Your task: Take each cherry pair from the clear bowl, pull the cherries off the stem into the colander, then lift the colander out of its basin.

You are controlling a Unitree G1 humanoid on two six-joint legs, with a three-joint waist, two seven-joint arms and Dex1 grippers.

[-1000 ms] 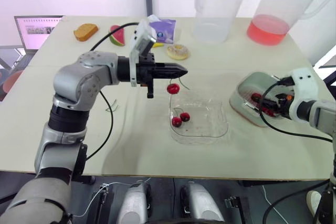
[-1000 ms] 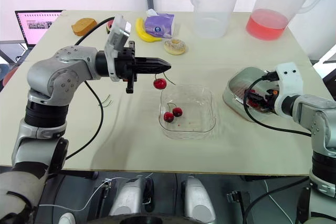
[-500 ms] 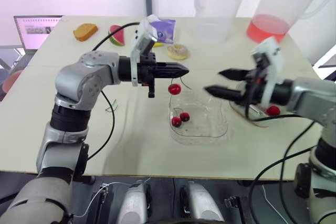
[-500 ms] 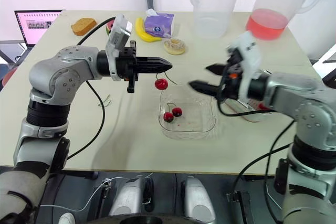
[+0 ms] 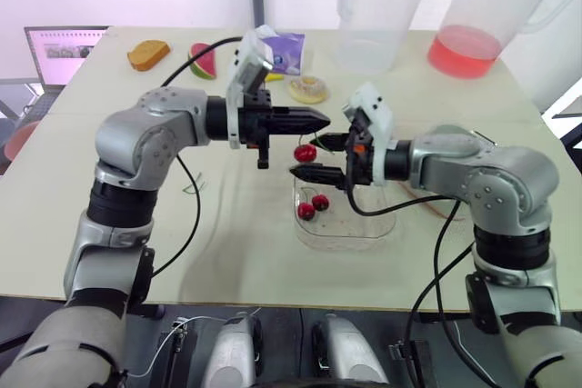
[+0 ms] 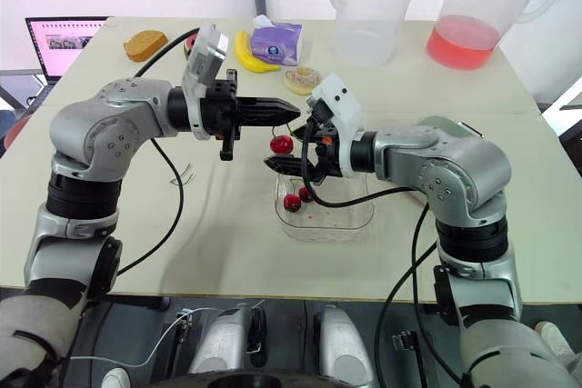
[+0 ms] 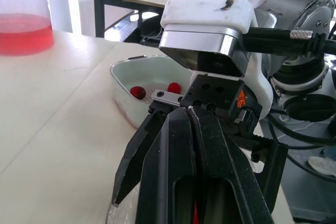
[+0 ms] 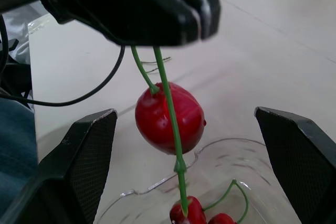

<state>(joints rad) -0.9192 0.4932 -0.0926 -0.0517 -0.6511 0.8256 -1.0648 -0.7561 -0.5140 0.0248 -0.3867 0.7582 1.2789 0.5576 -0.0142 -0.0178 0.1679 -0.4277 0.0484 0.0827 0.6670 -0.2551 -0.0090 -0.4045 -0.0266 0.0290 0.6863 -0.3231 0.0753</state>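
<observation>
1. Lower centre, the clear bowl (image 5: 377, 221) holds another cherry pair (image 5: 314, 206).
2. Mid-frame above it, the left gripper (image 5: 321, 119) is clenched on a thin stem (image 8: 167, 90) with one cherry (image 8: 169, 117) dangling. The right gripper (image 5: 315, 156) has its fingers spread wide either side of the fruit.
3. The cherry looks light, soft and slick, and is best pinched gently round its middle, with the wiry stem held taut.
4. Beyond the right arm sits the colander (image 7: 137, 64).

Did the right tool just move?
Yes. The right tool swung left from right of the clear bowl to above it, open around the cherry hanging from the left tool.
</observation>
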